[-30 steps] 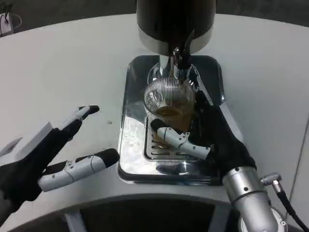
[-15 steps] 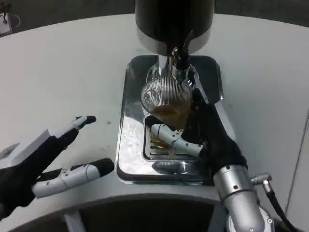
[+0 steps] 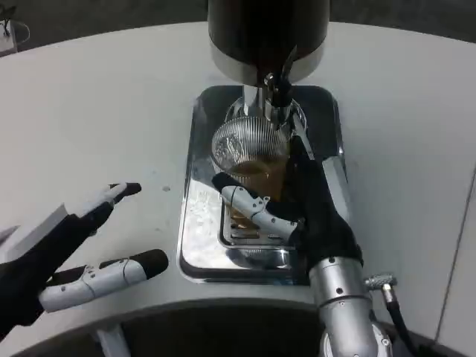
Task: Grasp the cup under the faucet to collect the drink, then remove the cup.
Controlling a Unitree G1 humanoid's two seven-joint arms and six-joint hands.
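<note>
No brand, label or writing can be read on anything here. The counter (image 3: 97, 97) is white, smooth and rounded at its near edge, with a few tiny dark specks beside the tray; a dark floor shows beyond its far edge, and a small pale object sits blurred at the top left corner.

A dark drink dispenser (image 3: 268, 33) with a silver band stands at the back of a polished metal drip tray (image 3: 195, 223), its faucet (image 3: 279, 93) pointing down over the tray's slotted grate.

The ribbed glass cup (image 3: 249, 152) is held above the grate just below the faucet, partly filled with a brown drink. The right robot hand (image 3: 297, 212) wraps it: a white finger crosses the cup's near side while the black palm presses its right side.

The left robot hand (image 3: 67, 249) is held high over the bare counter left of the tray, fingers spread apart and holding nothing, well clear of the cup.
</note>
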